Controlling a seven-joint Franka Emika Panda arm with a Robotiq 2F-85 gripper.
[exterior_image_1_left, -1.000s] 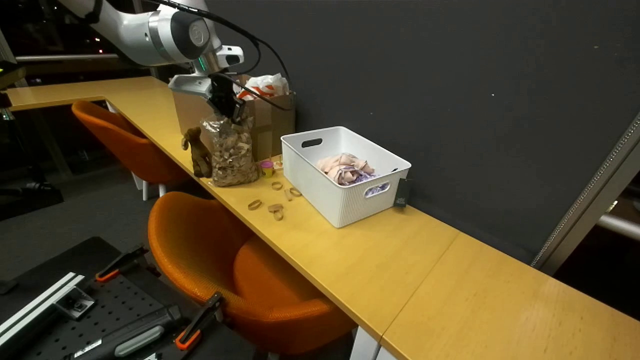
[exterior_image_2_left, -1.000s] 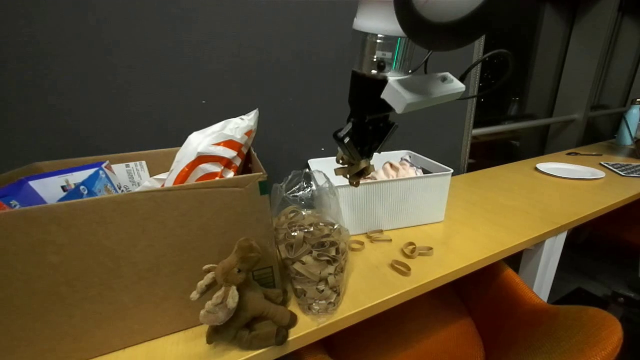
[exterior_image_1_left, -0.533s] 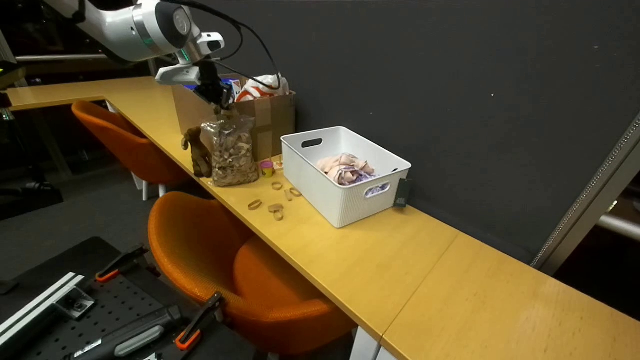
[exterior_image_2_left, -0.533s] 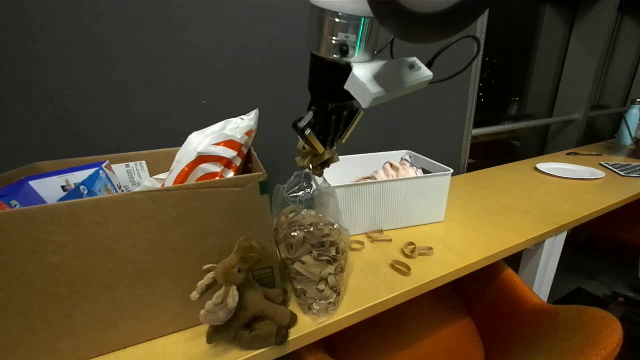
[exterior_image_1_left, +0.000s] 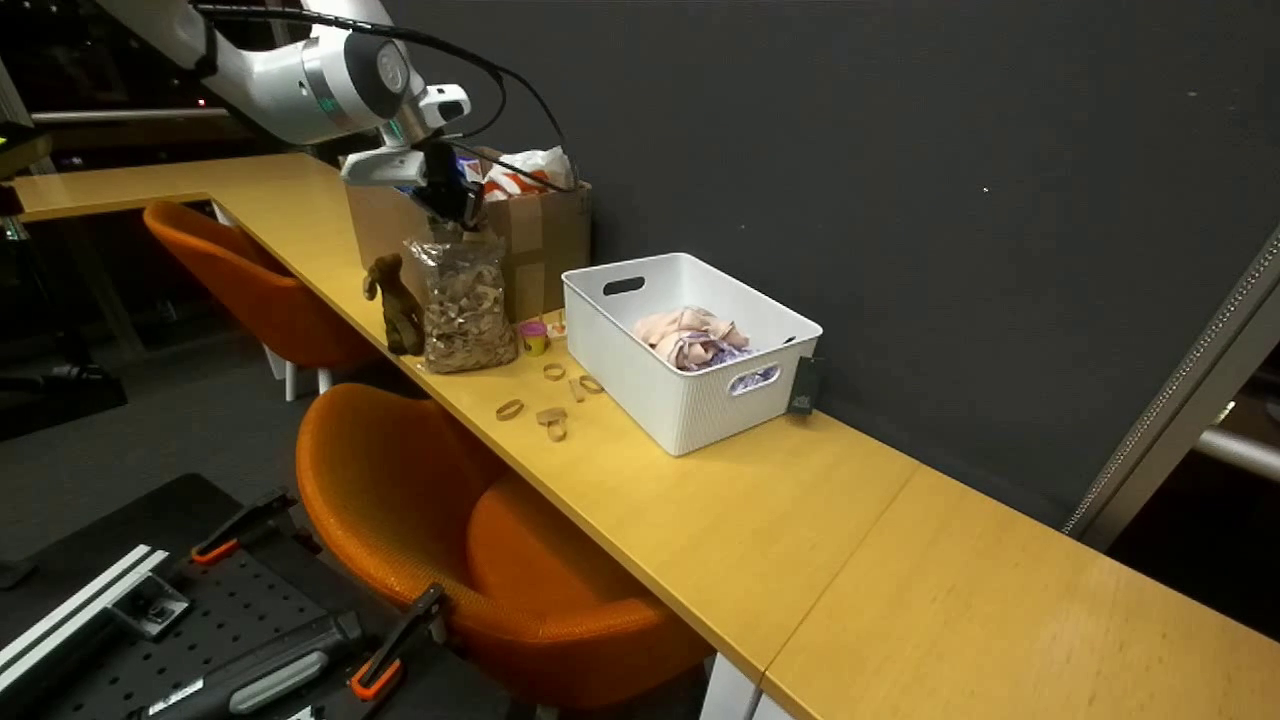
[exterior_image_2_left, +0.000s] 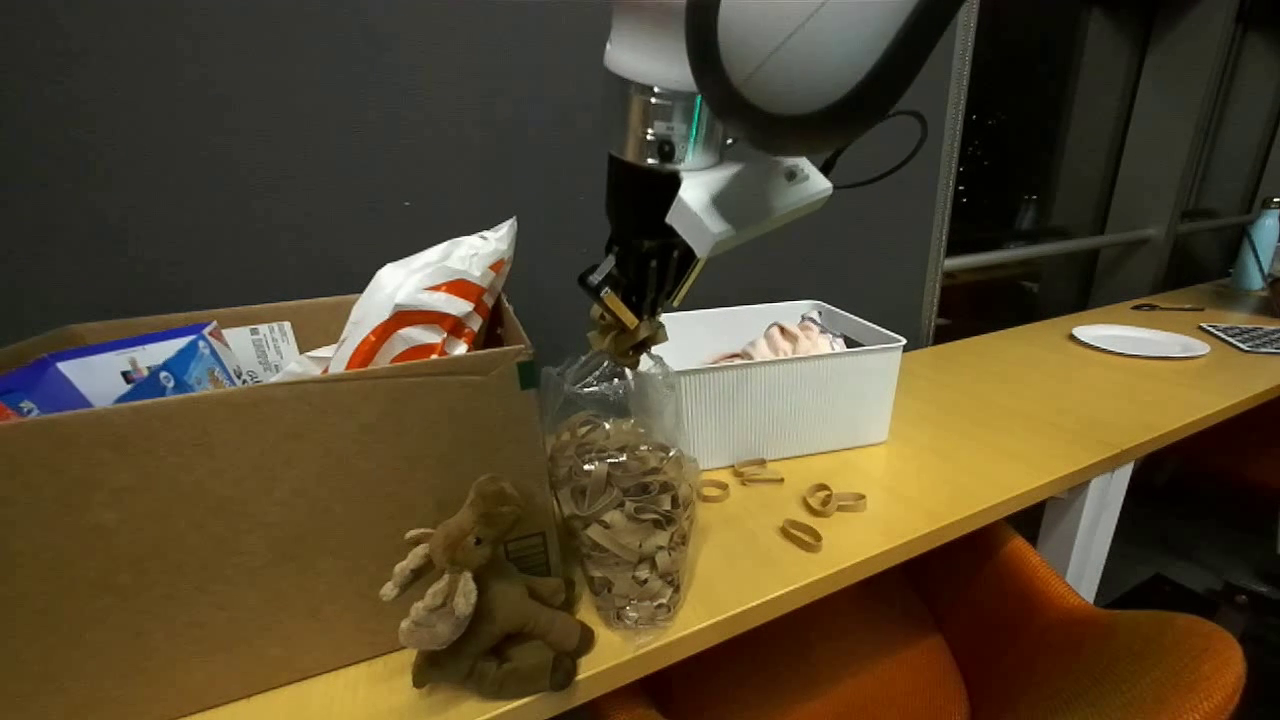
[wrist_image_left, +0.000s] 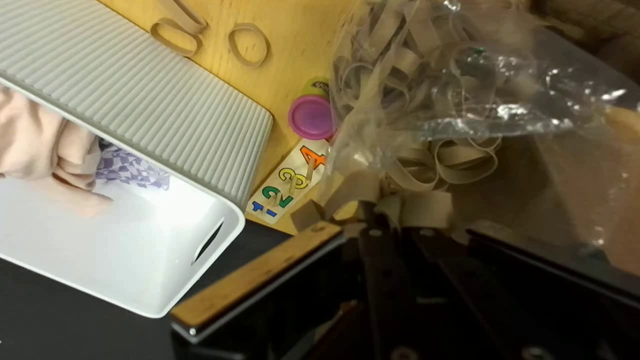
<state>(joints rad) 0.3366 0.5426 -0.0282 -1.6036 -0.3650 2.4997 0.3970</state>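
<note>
At the centre of the frame in an exterior view, the black two-fingered gripper (exterior_image_2_left: 640, 318) points downward, clenched on a bunch of flat tan loops (exterior_image_2_left: 628, 343) just over the crumpled top of a tall clear plastic bag (exterior_image_2_left: 600, 390); whether the two touch cannot be told. The grip seems to catch only the upper part of the bunch, which would explain why its free curls splay out below. The bag stands upright near the front edge of the yellow wooden table (exterior_image_2_left: 980, 440), probably steadied by the weight of similar loops (exterior_image_2_left: 620, 520) packed into its lower part, and perhaps by the brown cardboard box (exterior_image_2_left: 300, 500) close beside it at the left. The brown plush moose (exterior_image_2_left: 490, 600), at the lower left of centre, seems to sit up by leaning on that box. To the right of the bag rests a white ribbed plastic bin (exterior_image_2_left: 785, 415), apparently there to contain the heap of pale pink and purple-patterned cloth (exterior_image_1_left: 690, 338), with a few loose tan loops (exterior_image_1_left: 551, 415) scattered on the table before it. In the wrist view, the held bunch, at the centre, looks matt, broad-banded and loosely folded, its flat faces turned several ways, its border against the bag hard to make out
</note>
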